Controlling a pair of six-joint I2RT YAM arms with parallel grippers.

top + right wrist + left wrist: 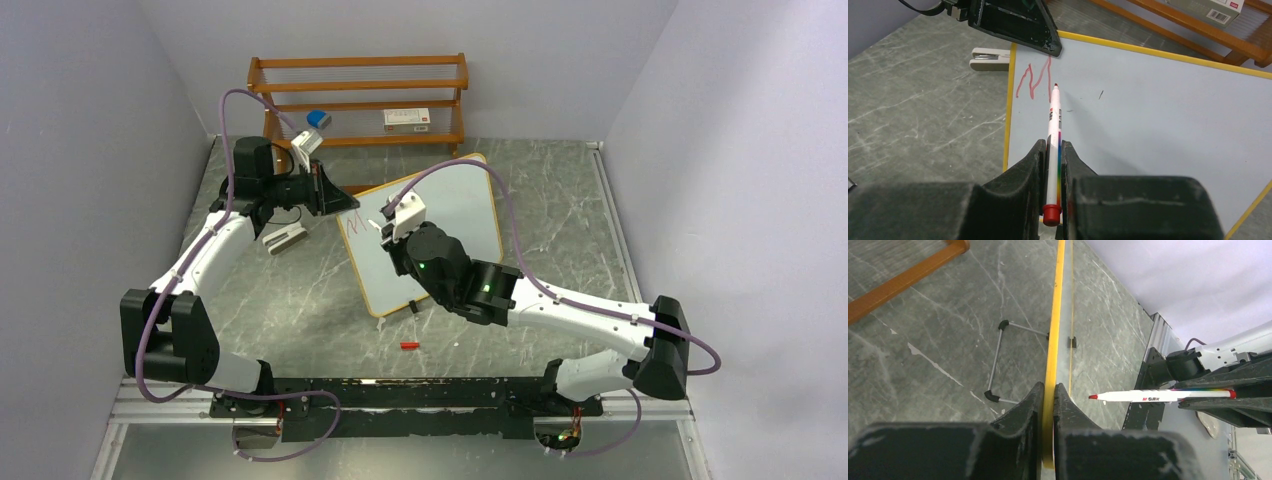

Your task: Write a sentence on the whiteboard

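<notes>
Whiteboard [455, 215] at the middle of the grey counter [300, 300], left tool [1049, 390] pinching its yellow frame edge, right tool [1054, 145] pinching a white marker [1054, 115], tip just beside a red zigzag [1030, 82] near that corner

The whiteboard [455, 215] sits in the middle of the desk [300, 300]. The slatted rack [360, 85] is behind it against the wall, with a box [406, 119] on one shelf. A stapler [284, 238] lies just left of the board, a marker cap [408, 345] before it. The left gripper [1048, 387] clamps the board's left edge. The right gripper [1053, 145], over the board, holds a marker [1053, 115], its tip beside the scribble [1033, 82].
</notes>
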